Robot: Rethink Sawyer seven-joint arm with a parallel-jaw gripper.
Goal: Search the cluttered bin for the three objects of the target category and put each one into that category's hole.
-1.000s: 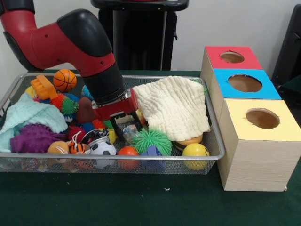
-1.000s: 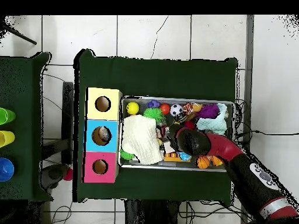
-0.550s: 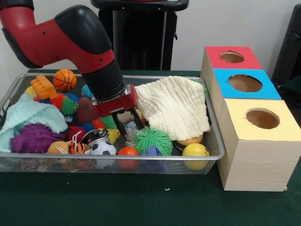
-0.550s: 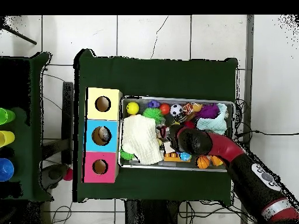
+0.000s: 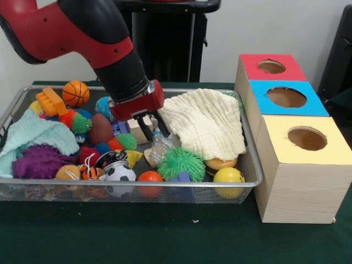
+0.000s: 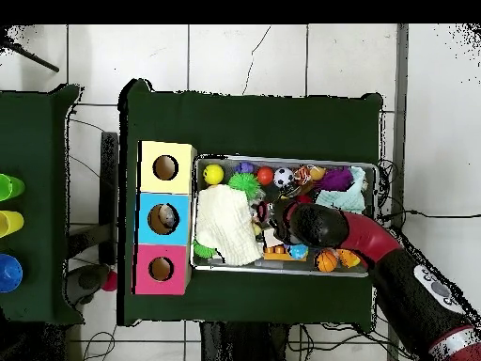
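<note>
My gripper point(image 5: 154, 132) hangs over the middle of the wire bin point(image 5: 165, 186), just left of a cream cloth point(image 5: 206, 124). Its black fingers point(image 5: 145, 132) pinch the top of a clear crinkled wrapper point(image 5: 161, 147), which dangles down to the toys below. In the overhead view the gripper point(image 6: 272, 224) sits beside the cream cloth point(image 6: 225, 224), the wrapper partly showing between them. The bin holds several toys: a green spiky ball point(image 5: 179, 162), a yellow ball point(image 5: 228, 176), a soccer ball point(image 5: 120, 174), a basketball point(image 5: 75, 92) and a purple spiky toy point(image 5: 38, 160).
Right of the bin stand three wooden boxes with round holes: red top point(image 5: 270, 67), blue top point(image 5: 286, 98), yellow top point(image 5: 306, 138). Something pale shows inside the blue hole point(image 6: 163, 218). A teal cloth point(image 5: 33, 135) lies at the bin's left end.
The gripper has risen out of the toys and drifted slightly right, the clear wrapper coming up with it. A tan block and a blue piece now show behind it.
</note>
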